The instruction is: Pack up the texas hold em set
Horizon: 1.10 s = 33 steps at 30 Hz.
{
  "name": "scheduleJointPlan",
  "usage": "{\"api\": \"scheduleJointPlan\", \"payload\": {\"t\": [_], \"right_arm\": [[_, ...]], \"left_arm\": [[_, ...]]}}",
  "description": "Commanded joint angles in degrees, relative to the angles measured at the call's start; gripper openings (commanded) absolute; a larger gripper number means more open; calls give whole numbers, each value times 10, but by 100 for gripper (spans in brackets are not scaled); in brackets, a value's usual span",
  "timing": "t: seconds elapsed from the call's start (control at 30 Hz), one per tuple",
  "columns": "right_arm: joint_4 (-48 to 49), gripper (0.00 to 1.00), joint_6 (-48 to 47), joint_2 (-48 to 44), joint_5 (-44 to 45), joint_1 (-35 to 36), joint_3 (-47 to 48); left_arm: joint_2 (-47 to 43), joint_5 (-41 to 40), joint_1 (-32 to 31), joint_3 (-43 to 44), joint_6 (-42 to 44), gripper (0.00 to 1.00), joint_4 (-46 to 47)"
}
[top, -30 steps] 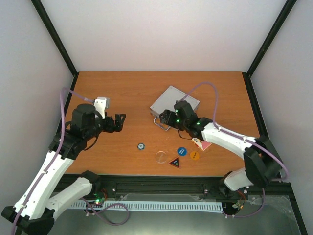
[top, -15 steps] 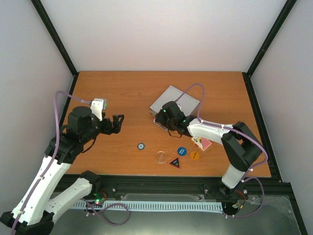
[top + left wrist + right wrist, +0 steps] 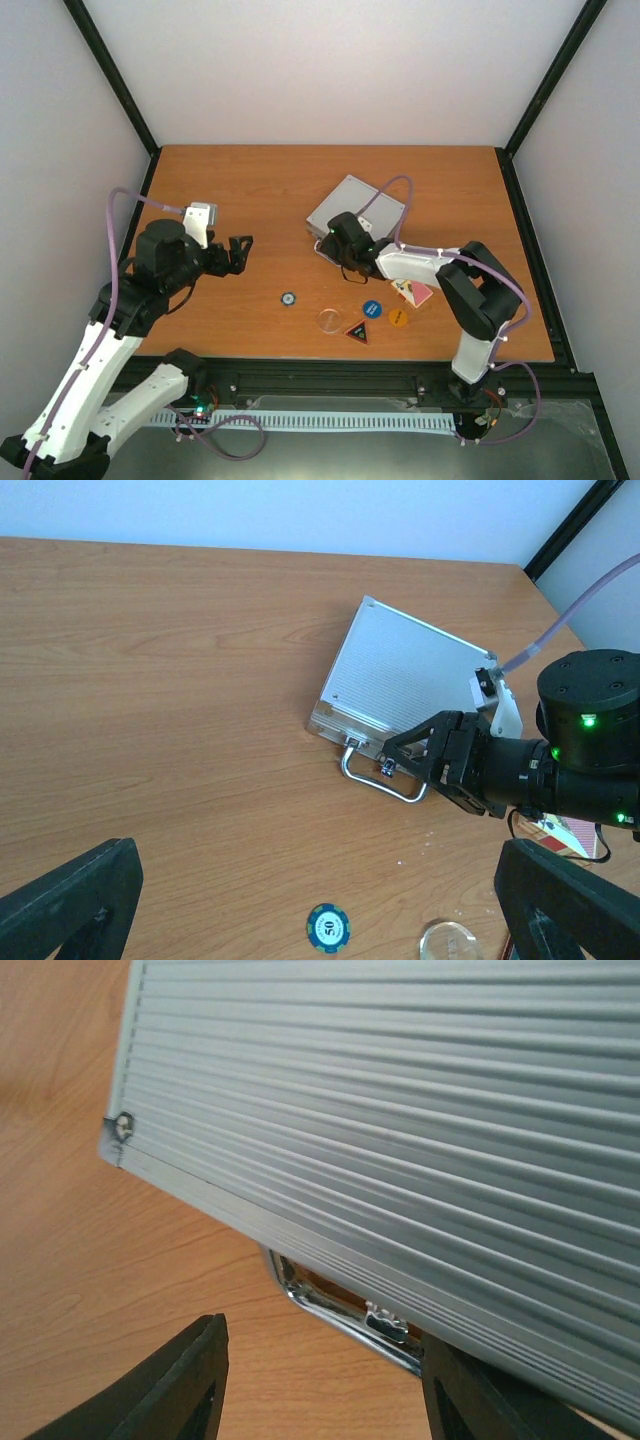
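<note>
The silver aluminium case (image 3: 357, 207) lies closed on the table, its chrome handle (image 3: 380, 777) towards the near left. My right gripper (image 3: 336, 246) is open at the case's front edge; in its wrist view the ribbed lid (image 3: 400, 1110) and handle (image 3: 340, 1315) fill the frame above the gripper (image 3: 320, 1385). My left gripper (image 3: 240, 251) is open and empty, left of the case, and it points at the case (image 3: 400, 685). A blue 10 chip (image 3: 288, 298) lies loose, also in the left wrist view (image 3: 329, 927). The red-backed card deck (image 3: 415, 293) lies under the right forearm.
A clear round disc (image 3: 329, 320), a black and red triangular button (image 3: 358, 331), a blue round button (image 3: 372, 309) and an orange round button (image 3: 398, 318) lie near the front edge. Black frame posts stand at the table's back corners.
My right gripper has moved left and closer to the case's front edge, and its elbow has folded in. My left arm has shifted slightly left.
</note>
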Motion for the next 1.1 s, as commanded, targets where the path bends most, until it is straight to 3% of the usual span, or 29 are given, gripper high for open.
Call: {"api": "scheduleJointPlan", "payload": {"t": [0.0,0.83,1.07], "right_arm": [[23,55,7,10,49,6,-2],[12,48,21,28,122,5,-8],[21,33,19,29,121,7,-7]], "left_arm": [[-9,4,2,5,8,100,-9],[-12,10,2,-9,15,100,-8],[-7,14,2,-8,17,100,-7]]}}
